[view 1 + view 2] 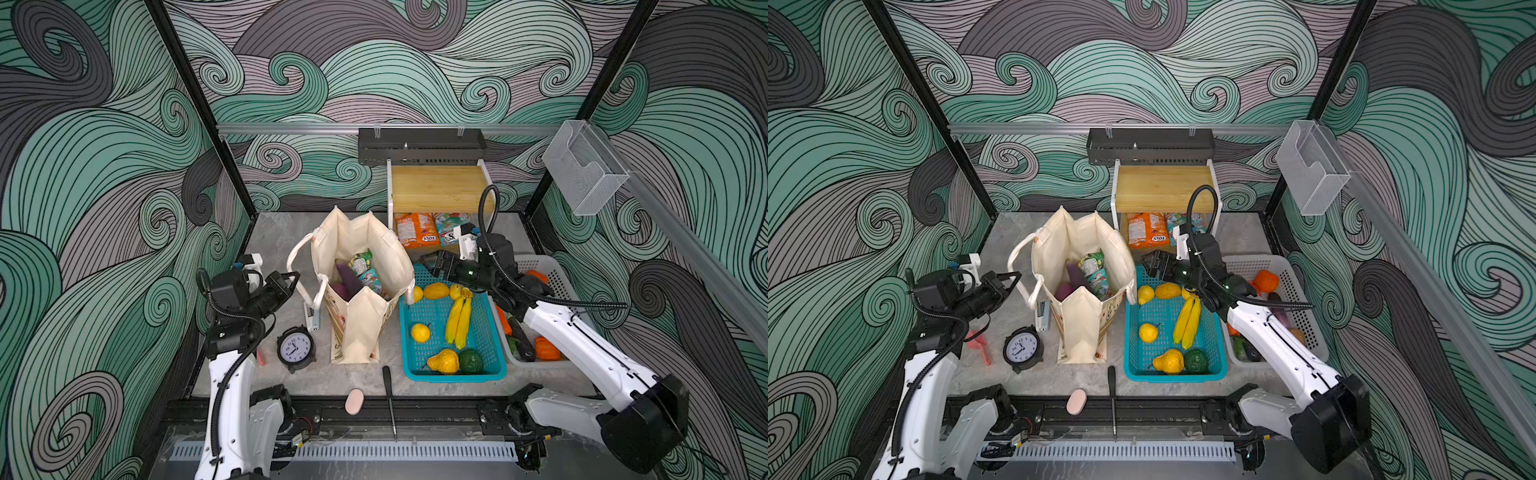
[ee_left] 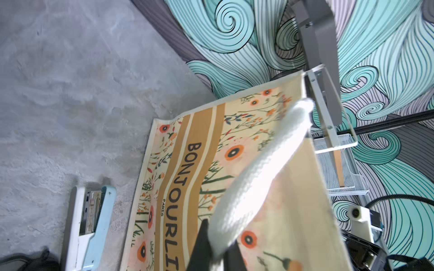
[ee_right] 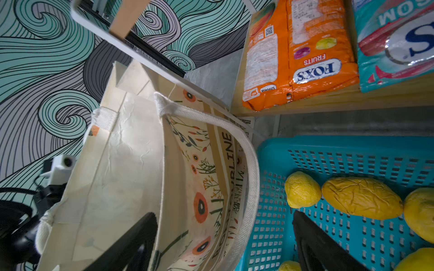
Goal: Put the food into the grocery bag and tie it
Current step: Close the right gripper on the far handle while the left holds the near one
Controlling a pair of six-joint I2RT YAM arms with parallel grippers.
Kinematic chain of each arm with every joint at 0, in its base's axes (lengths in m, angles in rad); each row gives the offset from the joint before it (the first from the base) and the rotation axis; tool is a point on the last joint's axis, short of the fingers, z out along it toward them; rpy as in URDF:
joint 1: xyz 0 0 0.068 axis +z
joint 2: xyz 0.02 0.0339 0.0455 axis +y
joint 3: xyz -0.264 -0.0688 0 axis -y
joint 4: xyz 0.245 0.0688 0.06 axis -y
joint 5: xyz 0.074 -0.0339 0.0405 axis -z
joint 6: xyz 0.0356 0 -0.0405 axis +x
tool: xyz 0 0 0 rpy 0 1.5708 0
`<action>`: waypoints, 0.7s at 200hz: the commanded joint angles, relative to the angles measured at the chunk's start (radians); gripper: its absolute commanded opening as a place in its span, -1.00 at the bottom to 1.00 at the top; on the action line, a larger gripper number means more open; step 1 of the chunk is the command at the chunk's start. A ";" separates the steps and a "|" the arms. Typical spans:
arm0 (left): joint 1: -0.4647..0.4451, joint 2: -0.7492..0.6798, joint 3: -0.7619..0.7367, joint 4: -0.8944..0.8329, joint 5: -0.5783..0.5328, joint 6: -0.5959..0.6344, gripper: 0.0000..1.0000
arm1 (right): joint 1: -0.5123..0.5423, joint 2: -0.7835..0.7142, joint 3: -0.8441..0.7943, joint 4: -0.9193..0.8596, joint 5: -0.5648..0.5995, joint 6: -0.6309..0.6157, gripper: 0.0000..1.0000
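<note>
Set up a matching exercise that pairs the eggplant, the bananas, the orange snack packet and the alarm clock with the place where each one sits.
Things
1. eggplant
2. bananas
3. orange snack packet
4. alarm clock

Places
A. in the teal basket
B. on the table beside the grocery bag, on the left arm's side
C. inside the grocery bag
D. under the wooden top of the rack

Pairs: 1-C, 2-A, 3-D, 4-B
</note>
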 commanded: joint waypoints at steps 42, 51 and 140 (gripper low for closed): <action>-0.009 -0.007 0.160 -0.137 0.022 0.036 -1.00 | 0.021 0.113 -0.054 0.120 -0.020 0.042 0.24; -0.008 -0.003 0.169 -0.129 0.037 0.026 -1.00 | 0.034 0.130 -0.052 0.139 -0.026 0.039 0.18; -0.008 0.017 0.228 -0.130 0.062 0.005 -1.00 | 0.120 0.311 -0.049 0.240 -0.057 0.037 0.01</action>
